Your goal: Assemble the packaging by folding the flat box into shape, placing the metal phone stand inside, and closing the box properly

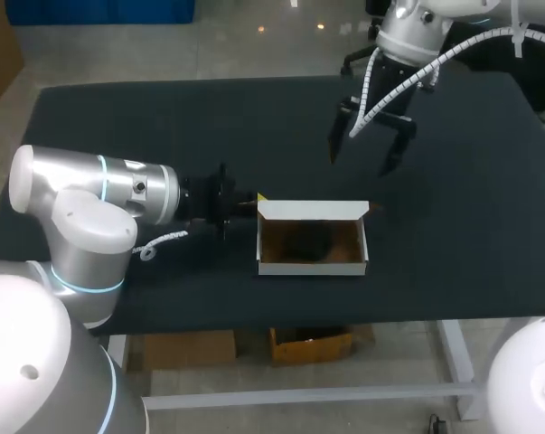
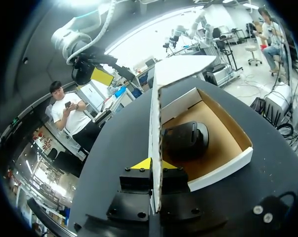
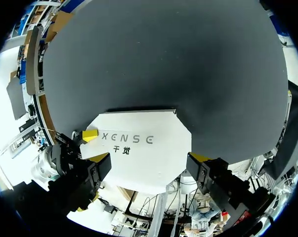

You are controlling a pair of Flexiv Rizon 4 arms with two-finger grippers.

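Lid [image 2: 156, 111] stands upright, grasped by the left end effector [image 2: 153, 165], likely steadying the box [image 1: 313, 268], stand [image 2: 186, 139] inside, for the released right end effector [image 1: 360, 161].

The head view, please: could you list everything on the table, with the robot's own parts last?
table: one, black, beneath everything
box: one, white outside and brown inside, open, near the table's front middle
lid: one, white, standing upright along the box's far edge
phone stand: one, dark, lying inside the box
left tool: one, black with yellow tips, shut on the lid's left end
right tool: one, black, open, above the table beyond the box
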